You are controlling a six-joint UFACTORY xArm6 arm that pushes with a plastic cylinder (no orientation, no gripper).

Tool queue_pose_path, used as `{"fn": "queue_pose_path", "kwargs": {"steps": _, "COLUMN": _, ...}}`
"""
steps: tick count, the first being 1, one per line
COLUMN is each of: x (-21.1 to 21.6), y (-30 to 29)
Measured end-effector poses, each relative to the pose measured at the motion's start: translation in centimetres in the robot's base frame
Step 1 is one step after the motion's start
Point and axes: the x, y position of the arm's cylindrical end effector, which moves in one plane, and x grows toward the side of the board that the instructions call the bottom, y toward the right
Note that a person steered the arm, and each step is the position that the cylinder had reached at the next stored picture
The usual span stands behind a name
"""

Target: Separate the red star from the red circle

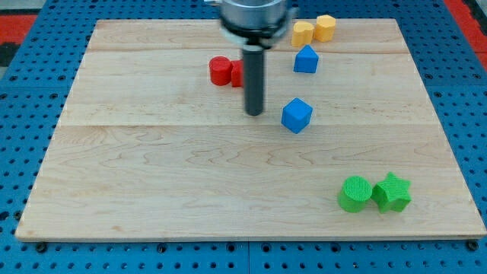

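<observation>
The board (152, 198) is pale, smooth, matt wood with visible grain, the blocks, such as the red circle (221, 70), look like matt plastic, and my tip (254, 113) is dark and dull.

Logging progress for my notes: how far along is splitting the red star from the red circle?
Nothing looks done: the red circle and the red block beside it, half hidden by the rod, still touch. In hand: my tip sits just below them, left of the blue cube. The separating push remains.
</observation>
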Motion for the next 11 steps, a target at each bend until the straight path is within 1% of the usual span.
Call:
{"fn": "queue_pose_path", "kwargs": {"steps": 1, "x": -0.8, "y": 4.4}}
{"fn": "queue_pose_path", "kwargs": {"steps": 2, "x": -1.5, "y": 3.9}}
{"fn": "queue_pose_path", "kwargs": {"steps": 3, "x": -3.1, "y": 1.4}}
{"fn": "queue_pose_path", "kwargs": {"steps": 5, "x": -5.7, "y": -0.7}}
{"fn": "queue_pose_path", "kwargs": {"steps": 6, "x": -4.8, "y": -0.1}}
{"fn": "queue_pose_path", "kwargs": {"steps": 7, "x": -4.0, "y": -2.0}}
{"fn": "queue_pose_path", "kwargs": {"steps": 8, "x": -8.3, "y": -5.6}}
{"fn": "queue_pose_path", "kwargs": {"steps": 9, "x": -12.5, "y": -6.9}}
{"fn": "queue_pose_path", "kwargs": {"steps": 10, "x": -12.0, "y": -4.8}}
{"fn": "queue_pose_path", "kwargs": {"steps": 11, "x": -9.4, "y": -0.5}}
